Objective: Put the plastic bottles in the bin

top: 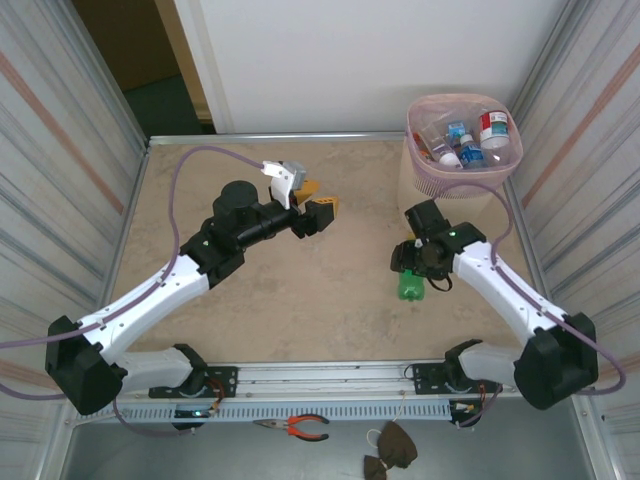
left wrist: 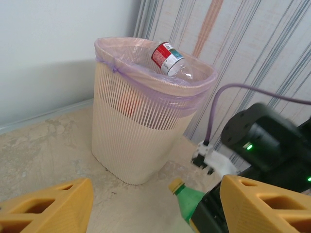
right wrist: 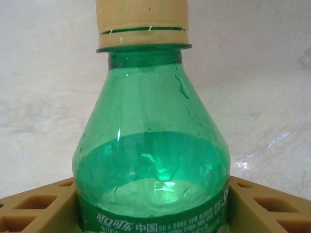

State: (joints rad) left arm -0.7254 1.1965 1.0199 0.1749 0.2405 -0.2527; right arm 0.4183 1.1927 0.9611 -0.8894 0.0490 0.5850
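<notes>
The bin (top: 418, 185) stands at the far corner of the surface (top: 260, 300), at about 2 o'clock from its middle, lined with a pale lilac bag (left wrist: 160, 90) folded over the rim. Several bottles (top: 465, 135) already lie inside it, among them a red-labelled bottle (left wrist: 169, 57) resting tilted near the top, as the left wrist view shows. One green bottle (top: 411, 287) is held above the surface at about 4 o'clock from the middle, at 7 o'clock of the bin and well apart from it. The right tool (top: 414, 262) sits directly over it. In the right wrist view the two yellow fingers (right wrist: 41, 204) press against both flanks of the green bottle (right wrist: 150, 160), so this tool is clamped on it, with the tan cap (right wrist: 143, 22) pointing away from the camera. The left tool (top: 318, 200) hangs at about 12 o'clock, just off the middle of the surface, with its jaws spread apart and nothing between them. It faces the bin (left wrist: 141, 131) and the green bottle (left wrist: 187, 201).
</notes>
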